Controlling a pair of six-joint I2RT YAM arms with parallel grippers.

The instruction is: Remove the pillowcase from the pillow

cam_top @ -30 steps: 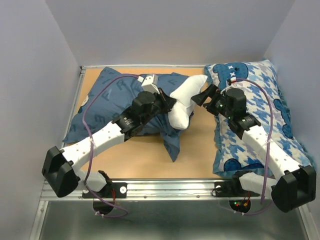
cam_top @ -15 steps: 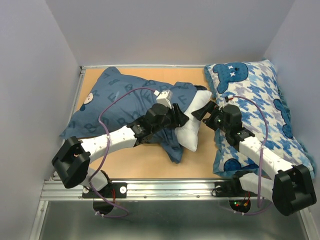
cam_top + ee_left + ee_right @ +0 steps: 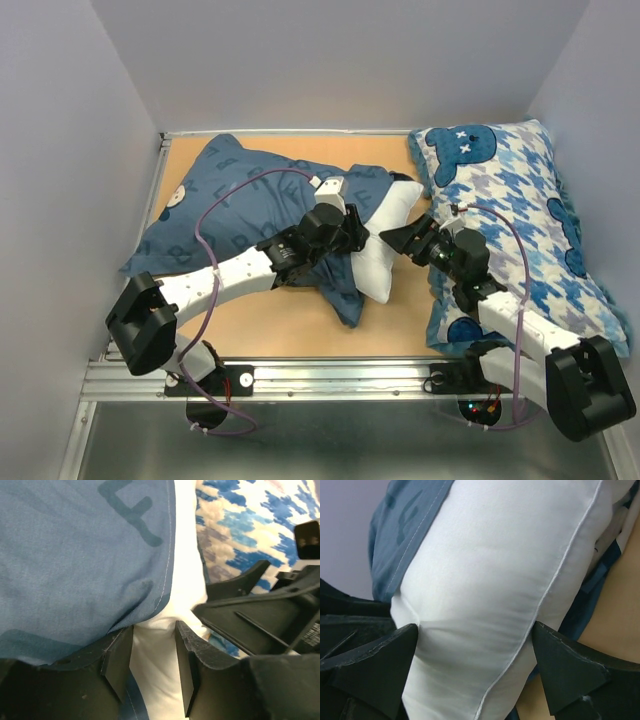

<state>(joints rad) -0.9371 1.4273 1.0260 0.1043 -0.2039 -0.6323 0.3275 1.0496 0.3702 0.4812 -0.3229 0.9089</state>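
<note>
- Two pillows and one cover: a plump white stuffed pillow point(image 3: 378, 262), a blue-and-white houndstooth pillow point(image 3: 510, 190) printed with blue bears, and a dark blue lettered fabric pillowcase point(image 3: 240, 200) that covers all but the white pillow's end.
- Left gripper point(image 3: 152, 630): the jaws stand narrowly apart, with the pillowcase hem against one jaw and white pillow filling the gap. I cannot tell whether anything is pinched.
- Right gripper point(image 3: 475, 627): the jaws are spread wide, the bare pillow end sits between them, and both tips touch it.
- Only the top view shows the mouse face.

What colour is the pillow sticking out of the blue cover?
The pillow is plain white; the right wrist view shows it best.
</note>
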